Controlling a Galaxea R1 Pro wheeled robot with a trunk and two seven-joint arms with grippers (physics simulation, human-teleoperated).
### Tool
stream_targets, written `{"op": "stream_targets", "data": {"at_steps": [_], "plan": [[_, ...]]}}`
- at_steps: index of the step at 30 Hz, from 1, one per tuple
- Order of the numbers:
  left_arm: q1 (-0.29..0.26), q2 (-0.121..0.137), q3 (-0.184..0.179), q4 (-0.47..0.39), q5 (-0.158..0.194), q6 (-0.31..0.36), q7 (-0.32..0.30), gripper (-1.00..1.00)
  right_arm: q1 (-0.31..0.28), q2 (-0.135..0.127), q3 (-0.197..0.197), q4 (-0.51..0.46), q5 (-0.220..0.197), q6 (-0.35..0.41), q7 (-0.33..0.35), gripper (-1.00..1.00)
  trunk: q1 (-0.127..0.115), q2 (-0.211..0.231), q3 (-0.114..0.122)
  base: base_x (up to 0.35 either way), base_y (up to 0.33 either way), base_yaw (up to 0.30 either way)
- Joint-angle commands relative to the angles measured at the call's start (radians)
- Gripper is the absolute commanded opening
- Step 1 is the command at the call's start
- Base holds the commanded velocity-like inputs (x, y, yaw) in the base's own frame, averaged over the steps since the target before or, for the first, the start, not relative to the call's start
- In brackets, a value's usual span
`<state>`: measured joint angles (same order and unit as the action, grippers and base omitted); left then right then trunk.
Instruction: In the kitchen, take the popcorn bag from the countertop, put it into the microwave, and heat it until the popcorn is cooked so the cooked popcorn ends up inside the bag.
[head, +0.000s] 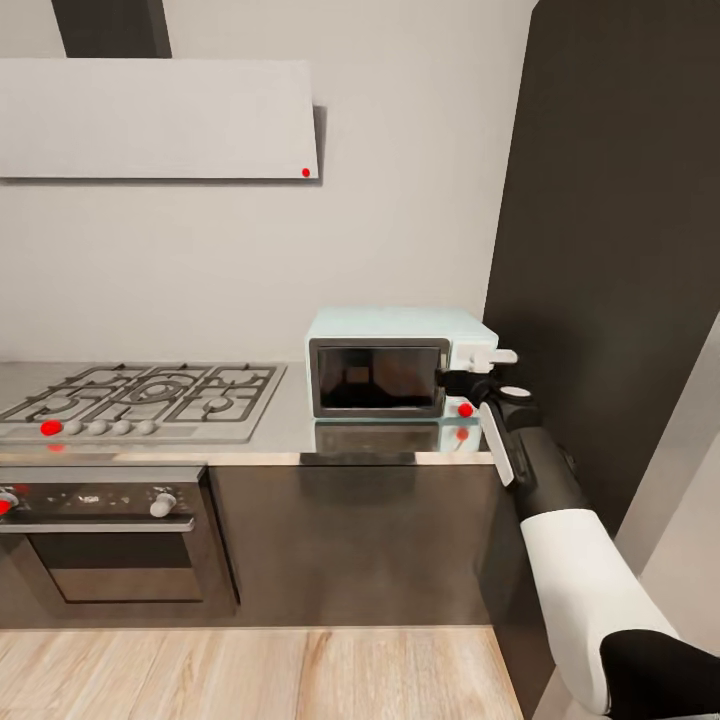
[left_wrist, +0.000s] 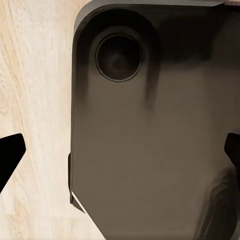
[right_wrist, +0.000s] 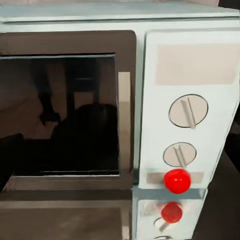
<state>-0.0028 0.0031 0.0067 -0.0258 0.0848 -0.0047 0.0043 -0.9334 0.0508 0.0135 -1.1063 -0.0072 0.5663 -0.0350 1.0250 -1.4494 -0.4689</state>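
The small boxy pale mint-blue microwave (head: 400, 362) stands on the long grey steel-look countertop (head: 290, 430), close to the tall dark panel (head: 610, 250) at the worktop's right end, its dark glass door (right_wrist: 65, 112) shut flat against the case. Through the glass only dim reflections show, so whether the popcorn bag is inside cannot be told; no bag is to be seen on the bare worktop either. In the right wrist view the white knob panel (right_wrist: 187, 105) sits square ahead, with two round dials (right_wrist: 188, 111) and a red button (right_wrist: 177, 180) low on it, which suggests the arm is lined up to work the controls. The right gripper (head: 478, 378) is raised to that panel, its white and black parts just at the microwave's right front corner; whether its fingers are spread or pressed together cannot be told. The left gripper (left_wrist: 120, 150) hangs low with its dark fingertips (left_wrist: 10, 152) spread wide apart and nothing between them, over the robot's dark base (left_wrist: 150, 140) and the light wood floor (left_wrist: 35, 75), probably parked out of the way. Left of the microwave lie the steel gas hob with black grates (head: 140, 398) and, under it, the black-and-steel oven (head: 110, 540).
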Motion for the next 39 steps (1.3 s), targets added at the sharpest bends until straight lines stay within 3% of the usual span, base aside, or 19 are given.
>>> {"op": "stream_targets", "data": {"at_steps": [1, 9, 14, 39], "plan": [[0.0, 0.0, 0.0, 0.0, 0.009, 0.0, 0.0, 1.0, 0.001, 0.004, 0.001, 0.0, -0.002, 0.004, -0.004, 1.0, 0.0, -0.001, -0.001, 0.0, 0.0, 0.0], [0.0, 0.0, -0.001, 0.0, 0.009, 0.0, 0.002, 1.0, 0.01, 0.015, 0.0, 0.082, 0.003, -0.01, -0.012, 1.0, 0.0, -0.001, -0.001, 0.0, 0.0, 0.0], [0.0, 0.0, -0.001, 0.0, 0.009, 0.0, 0.002, 1.0, 0.01, 0.012, 0.001, 0.172, 0.005, -0.118, -0.005, 1.0, 0.0, -0.001, -0.001, 0.0, 0.0, 0.0], [0.0, 0.003, -0.001, 0.0, 0.01, 0.002, -0.006, 1.0, 0.01, 0.011, 0.002, 0.187, 0.003, -0.144, 0.001, 1.0, 0.0, -0.001, -0.001, 0.106, 0.0, 0.0]]}}
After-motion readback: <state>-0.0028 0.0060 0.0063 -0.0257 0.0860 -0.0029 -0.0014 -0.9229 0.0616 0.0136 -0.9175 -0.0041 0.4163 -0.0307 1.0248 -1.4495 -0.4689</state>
